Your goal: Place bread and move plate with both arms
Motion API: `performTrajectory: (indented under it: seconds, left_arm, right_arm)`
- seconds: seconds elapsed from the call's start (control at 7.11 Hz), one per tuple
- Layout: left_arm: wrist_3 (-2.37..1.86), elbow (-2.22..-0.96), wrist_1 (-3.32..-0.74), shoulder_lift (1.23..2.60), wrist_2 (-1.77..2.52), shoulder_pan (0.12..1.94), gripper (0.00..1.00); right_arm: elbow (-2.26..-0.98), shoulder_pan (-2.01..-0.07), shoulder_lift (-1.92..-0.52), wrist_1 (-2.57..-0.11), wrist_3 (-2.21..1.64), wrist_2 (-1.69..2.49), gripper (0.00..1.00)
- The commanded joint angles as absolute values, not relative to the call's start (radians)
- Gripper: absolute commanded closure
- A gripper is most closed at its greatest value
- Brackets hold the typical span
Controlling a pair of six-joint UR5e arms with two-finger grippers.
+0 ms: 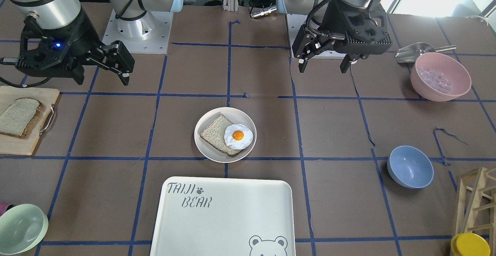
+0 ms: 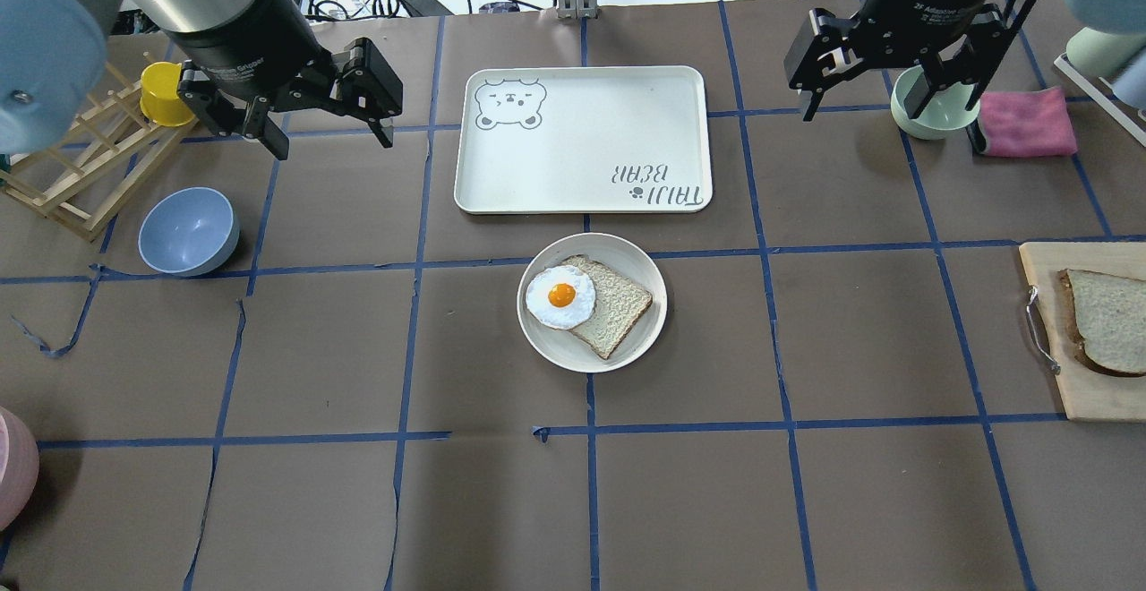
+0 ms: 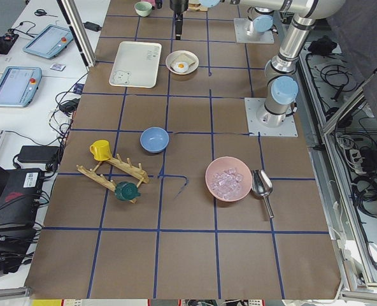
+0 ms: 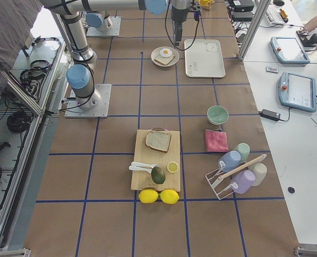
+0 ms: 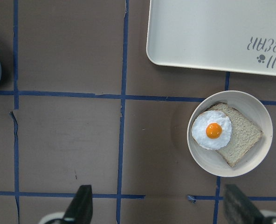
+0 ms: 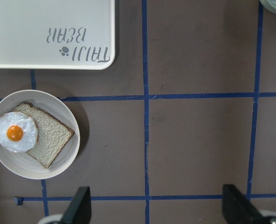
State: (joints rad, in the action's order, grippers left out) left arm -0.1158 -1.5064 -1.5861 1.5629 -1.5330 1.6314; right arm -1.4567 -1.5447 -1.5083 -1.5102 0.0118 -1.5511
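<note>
The bread (image 1: 17,116), with a dark brown crust, lies on a wooden cutting board (image 1: 15,145) at the table's end on my right; it also shows in the overhead view (image 2: 1106,318). The cream plate (image 1: 240,114) sits mid-table and carries a paler slice (image 1: 215,134) topped with a fried egg (image 1: 238,136). My left gripper (image 2: 331,141) hangs open and empty above the table, left of the plate (image 2: 627,260). My right gripper (image 2: 891,121) hangs open and empty, between the plate and the board (image 2: 1074,394). Both wrist views show the plate (image 5: 259,112) (image 6: 17,163).
The white "TAIJI BEAR" tray (image 2: 582,139) lies just beyond the plate. A blue bowl (image 2: 188,231), a wooden rack (image 2: 72,179) and a yellow cup (image 2: 161,94) are on the left. A green bowl (image 2: 931,112) and a pink cloth (image 2: 1025,121) are on the right. A pink bowl (image 1: 440,76) holds ice.
</note>
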Motion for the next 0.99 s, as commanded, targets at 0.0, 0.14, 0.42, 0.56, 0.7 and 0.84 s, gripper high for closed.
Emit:
performTrajectory:
  seconds: [0.0, 0.14, 0.42, 0.56, 0.7, 0.84]
  left_arm:
    - [-0.117, -1.506, -1.586, 1.562, -1.534, 1.631, 0.00]
    - [-0.115, -1.508, -1.586, 1.562, -1.532, 1.631, 0.00]
    - [-0.117, -1.506, -1.586, 1.562, -1.534, 1.631, 0.00]
    - [-0.115, -1.506, -1.586, 1.562, -1.534, 1.631, 0.00]
    - [-0.117, -1.506, -1.585, 1.563, -1.532, 1.631, 0.00]
    - [-0.115, -1.506, -1.586, 1.562, -1.532, 1.631, 0.00]
  right_arm:
    - [-1.462, -1.540, -1.506, -1.519, 0.018, -1.555, 0.00]
    - [-1.465, -1.522, -1.500, -1.513, 0.029, -1.586, 0.00]
    - [-1.517, -1.439, -1.506, -1.520, 0.079, -1.608, 0.00]
    - [-1.519, -1.427, -1.508, -1.517, 0.087, -1.602, 0.00]
    - [-1.514, -1.431, -1.520, -1.517, 0.084, -1.591, 0.00]
    - [-1.520, -1.419, -1.508, -1.519, 0.106, -1.598, 0.00]
